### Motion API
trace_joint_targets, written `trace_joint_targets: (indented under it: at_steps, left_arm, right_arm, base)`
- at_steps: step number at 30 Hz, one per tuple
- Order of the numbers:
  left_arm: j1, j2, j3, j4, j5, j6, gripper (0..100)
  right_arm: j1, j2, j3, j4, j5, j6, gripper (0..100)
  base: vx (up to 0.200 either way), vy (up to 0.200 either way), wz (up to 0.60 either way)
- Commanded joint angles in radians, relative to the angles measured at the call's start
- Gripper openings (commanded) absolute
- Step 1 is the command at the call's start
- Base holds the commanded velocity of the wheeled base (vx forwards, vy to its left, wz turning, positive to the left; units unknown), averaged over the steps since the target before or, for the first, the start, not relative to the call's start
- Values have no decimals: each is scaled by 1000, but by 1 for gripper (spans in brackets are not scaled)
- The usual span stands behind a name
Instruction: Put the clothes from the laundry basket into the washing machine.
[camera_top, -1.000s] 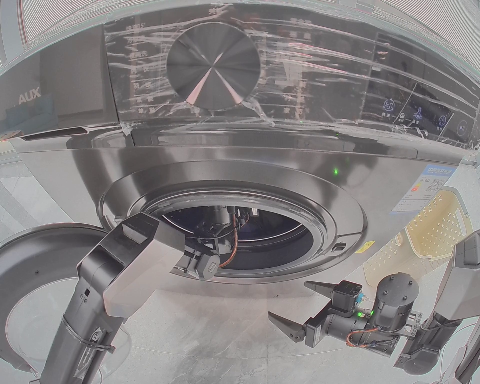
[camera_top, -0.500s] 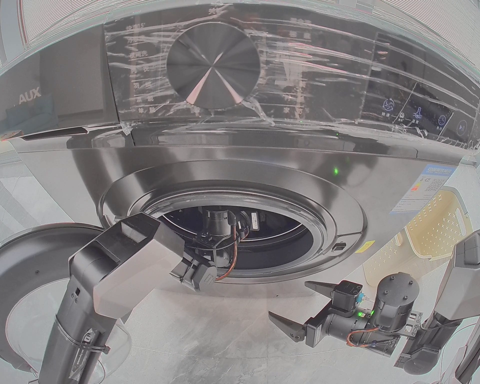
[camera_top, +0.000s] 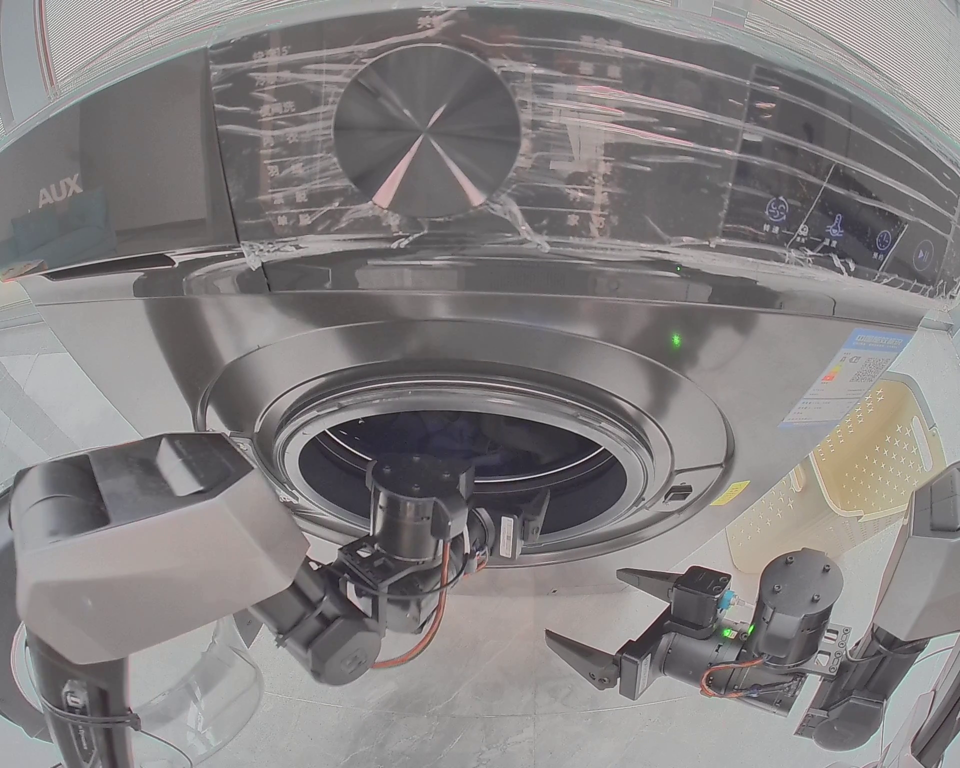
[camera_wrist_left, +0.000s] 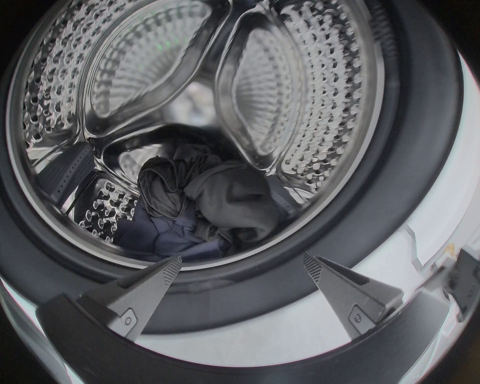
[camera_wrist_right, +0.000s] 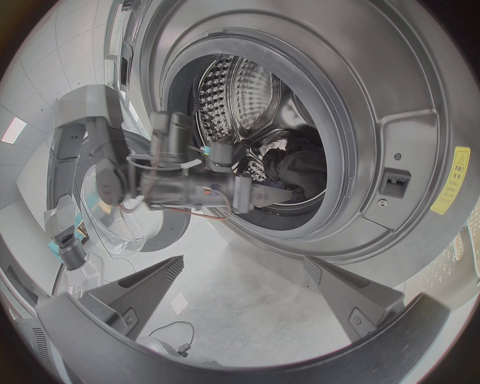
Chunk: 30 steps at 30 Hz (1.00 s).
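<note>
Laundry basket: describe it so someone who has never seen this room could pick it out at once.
Start at the big grey washing machine with its round door opening. Go to its right-hand edge, under the blue and white sticker; the laundry basket is there beside the machine. It is the only pale yellow thing, its wall pierced with small cross-shaped holes.

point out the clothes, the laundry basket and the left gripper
clothes (camera_wrist_left: 220, 200), left wrist view, middle of the grey bundle
laundry basket (camera_top: 870, 460), head view, its perforated wall
left gripper (camera_wrist_left: 239, 259), left wrist view, midway between its fingertips
</note>
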Motion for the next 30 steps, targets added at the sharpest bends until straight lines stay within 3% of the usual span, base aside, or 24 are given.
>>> trace_joint_targets:
  at_steps: [1, 12, 23, 30]
  left_arm:
    - [-102, -217, 235, -89, -2, -7, 100]
    - [-149, -493, 636, -232, -12, 10, 100]
    - [-171, -714, 783, -238, -12, -1, 100]
    - [-163, -804, 867, -238, 1, 9, 100]
  right_arm:
    - [6, -49, 56, 1, 3, -2, 100]
    - [-6, -170, 168, 1, 6, -4, 100]
    - [-104, -317, 184, 15, -6, -4, 100]
    - [-139, -431, 184, 70, -83, -5, 100]
  base:
    - [0, 0, 0]
    - [0, 0, 0]
    - [-18, 0, 0]
    - [-200, 0, 0]
